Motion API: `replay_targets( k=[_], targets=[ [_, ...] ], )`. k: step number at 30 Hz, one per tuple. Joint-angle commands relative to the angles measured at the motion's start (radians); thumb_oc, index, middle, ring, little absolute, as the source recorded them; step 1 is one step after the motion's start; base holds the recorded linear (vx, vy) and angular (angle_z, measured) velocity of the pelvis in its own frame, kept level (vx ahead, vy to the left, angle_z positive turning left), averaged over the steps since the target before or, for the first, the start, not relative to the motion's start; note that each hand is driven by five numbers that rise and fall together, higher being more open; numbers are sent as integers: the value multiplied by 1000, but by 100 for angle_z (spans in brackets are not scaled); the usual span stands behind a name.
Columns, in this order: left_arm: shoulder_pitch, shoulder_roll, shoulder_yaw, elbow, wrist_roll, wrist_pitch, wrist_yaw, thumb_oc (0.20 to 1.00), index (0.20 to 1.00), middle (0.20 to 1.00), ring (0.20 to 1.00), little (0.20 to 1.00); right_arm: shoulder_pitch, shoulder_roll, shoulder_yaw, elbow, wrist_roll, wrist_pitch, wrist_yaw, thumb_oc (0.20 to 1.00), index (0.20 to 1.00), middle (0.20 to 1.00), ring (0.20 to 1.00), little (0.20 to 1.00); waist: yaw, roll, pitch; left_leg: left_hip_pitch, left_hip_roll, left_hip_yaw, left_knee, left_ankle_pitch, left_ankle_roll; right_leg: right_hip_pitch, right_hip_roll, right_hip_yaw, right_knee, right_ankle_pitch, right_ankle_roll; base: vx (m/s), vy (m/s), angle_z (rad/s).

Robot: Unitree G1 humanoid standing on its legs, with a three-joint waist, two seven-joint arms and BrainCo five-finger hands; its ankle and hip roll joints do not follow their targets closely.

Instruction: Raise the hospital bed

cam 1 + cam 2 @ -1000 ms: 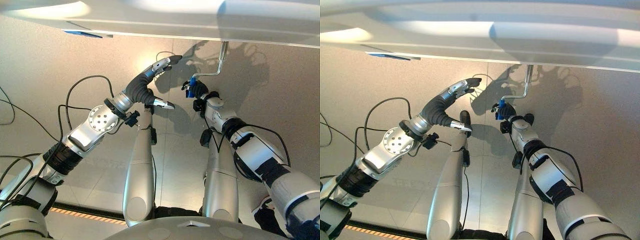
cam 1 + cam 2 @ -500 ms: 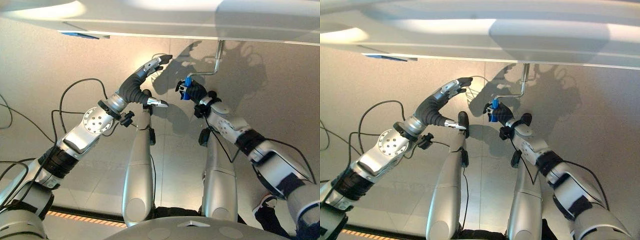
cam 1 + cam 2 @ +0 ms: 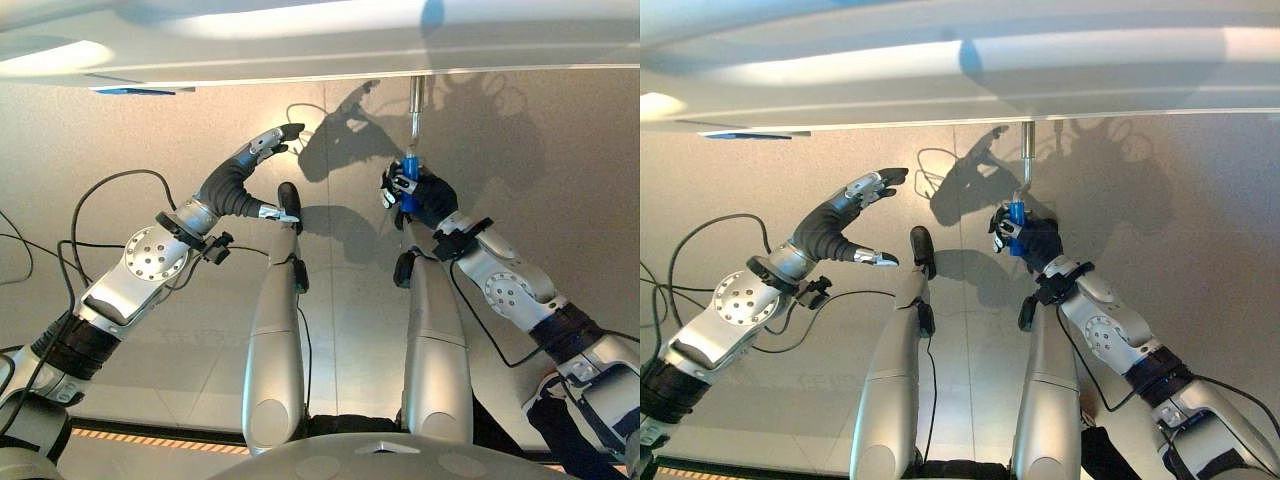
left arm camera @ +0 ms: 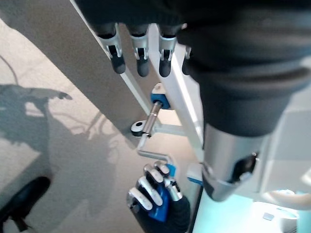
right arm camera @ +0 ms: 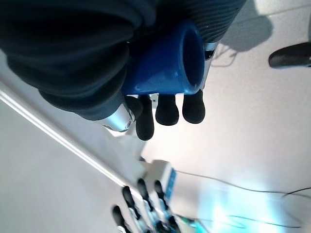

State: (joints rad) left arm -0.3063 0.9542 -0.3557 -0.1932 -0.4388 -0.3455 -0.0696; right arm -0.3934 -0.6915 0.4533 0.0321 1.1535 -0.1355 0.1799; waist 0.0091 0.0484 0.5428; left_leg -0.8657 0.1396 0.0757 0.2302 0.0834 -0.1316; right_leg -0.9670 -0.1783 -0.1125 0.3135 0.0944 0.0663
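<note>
Right hand (image 3: 420, 195) is gripping the blue crank handle (image 3: 408, 170) with fingers curled round it at eleven o'clock, to wind the hospital bed (image 3: 300, 40) up; left hand (image 3: 245, 180) is hovering open-fingered.

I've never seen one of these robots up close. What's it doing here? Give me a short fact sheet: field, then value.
Setting: robot stands at the edge of a hospital bed
Right hand: fingers curled round the blue crank handle
Crank rod: silver, runs from the handle up to the bed's underside
Left hand: fingers relaxed, holds nothing, hovers beside the crank
Floor: pale
</note>
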Motion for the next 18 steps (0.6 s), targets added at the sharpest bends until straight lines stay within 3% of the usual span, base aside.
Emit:
replay_targets(
  k=[1, 4, 8, 12, 14, 15, 16, 18],
  targets=[
    [67, 5, 53, -92, -60, -57, -31, 1000, 1000, 1000, 1000, 1000, -74, 5, -255, -118, 32, -275, -26, 200, 200, 200, 200, 200, -34, -26, -23, 24, 3, 0, -5, 19, 12, 51, 2, 7, 1, -30, 95, -49, -35, -8],
    [89, -6, 77, -97, -64, -47, -26, 1000, 1000, 1000, 1000, 1000, -43, 16, -354, -36, -77, -301, -164, 200, 200, 200, 200, 200, -45, -37, -23, 33, 9, 2, -17, 20, 9, 49, 9, 6, 3, -36, 95, 14, -61, -6],
    [73, -9, 41, -109, -84, -49, -15, 1000, 1000, 1000, 1000, 1000, -104, 8, -404, 291, -185, -306, -324, 200, 200, 200, 200, 200, -41, -29, -23, 35, 14, 0, -23, 19, 6, 43, 13, 0, 12, -43, 93, 7, -26, -2],
    [38, -6, -22, -120, -74, -46, -7, 1000, 1000, 1000, 1000, 1000, -273, -81, -356, 761, -330, -209, -396, 200, 200, 200, 200, 200, -22, -14, -23, 21, 16, -10, -26, 22, 3, 35, 14, -10, 15, -44, 91, 2, -8, 0],
    [6, -2, -93, -122, -85, -38, -10, 1000, 1000, 1000, 1000, 1000, -392, -106, -267, 1048, -330, -126, -361, 200, 200, 200, 200, 200, -3, -1, -23, 34, 15, -25, -21, 2, -3, 50, 11, -12, 25, -65, 97, 30, -2, 7],
    [-19, 2, -106, -124, -89, -38, -13, 1000, 1000, 1000, 1000, 1000, -449, -118, -217, 1148, -364, -85, -331, 200, 200, 200, 200, 200, 5, 6, -23, 3, 16, -21, -22, 24, 2, 26, 9, -23, 19, -45, 90, 50, 1, 8],
    [-32, 3, -134, -127, -96, -36, -15, 1000, 1000, 1000, 1000, 1000, -470, -122, -176, 1222, -408, -44, -316, 200, 200, 200, 200, 200, 15, 11, -23, 29, 13, -34, -16, -4, -4, 52, 6, -19, 33, -72, 99, 18, 4, 8],
    [-95, -15, -186, -124, -116, -29, -25, 1000, 1000, 1000, 1000, 1000, -530, -108, -116, 1347, -472, 15, -281, 200, 200, 200, 200, 200, 39, 40, -23, 12, 5, -47, -7, -9, 0, 47, 0, -29, 42, -76, 101, 40, -9, 10]
  ],
)
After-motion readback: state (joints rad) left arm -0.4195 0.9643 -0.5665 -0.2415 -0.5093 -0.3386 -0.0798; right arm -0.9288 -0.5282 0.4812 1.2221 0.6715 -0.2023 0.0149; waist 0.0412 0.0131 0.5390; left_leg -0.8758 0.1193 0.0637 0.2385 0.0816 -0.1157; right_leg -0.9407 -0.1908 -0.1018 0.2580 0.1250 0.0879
